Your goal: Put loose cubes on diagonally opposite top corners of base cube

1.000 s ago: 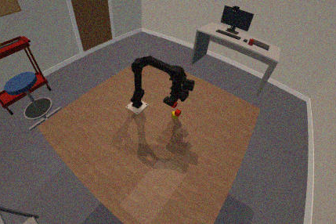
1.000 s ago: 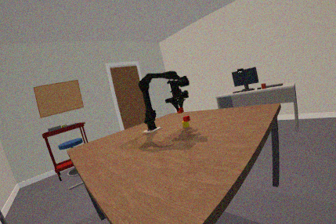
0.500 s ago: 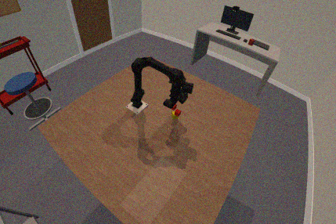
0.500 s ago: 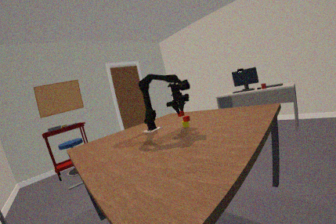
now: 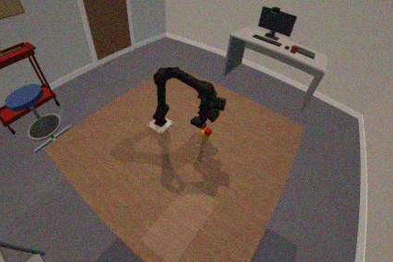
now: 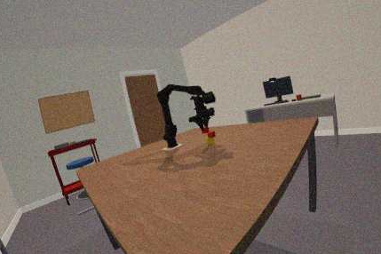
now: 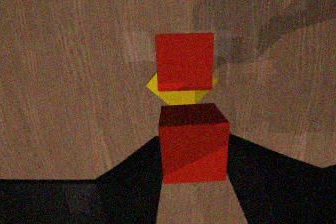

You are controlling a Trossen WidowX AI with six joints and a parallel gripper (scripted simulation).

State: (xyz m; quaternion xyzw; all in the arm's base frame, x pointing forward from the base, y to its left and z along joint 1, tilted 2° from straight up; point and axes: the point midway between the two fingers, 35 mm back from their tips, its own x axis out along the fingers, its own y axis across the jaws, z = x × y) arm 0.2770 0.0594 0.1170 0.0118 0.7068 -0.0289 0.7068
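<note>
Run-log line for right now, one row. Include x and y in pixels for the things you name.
hand (image 5: 201,125) (image 6: 203,127) (image 7: 191,142): shut on red cube (image 5: 203,125) (image 6: 205,130) (image 7: 195,152) | other red cube (image 5: 207,132) (image 6: 211,134) (image 7: 184,61): on yellow base cube (image 5: 203,135) (image 6: 210,141) (image 7: 181,97) | second placement: pending

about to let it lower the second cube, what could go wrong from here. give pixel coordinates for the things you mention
The held red cube (image 7: 194,152) could bump the placed red cube (image 7: 184,61) (image 6: 211,134), since they look close in the wrist view. That placed cube sits on the yellow base cube (image 7: 181,97) (image 6: 210,141), so a nudge might tip it off.
</note>
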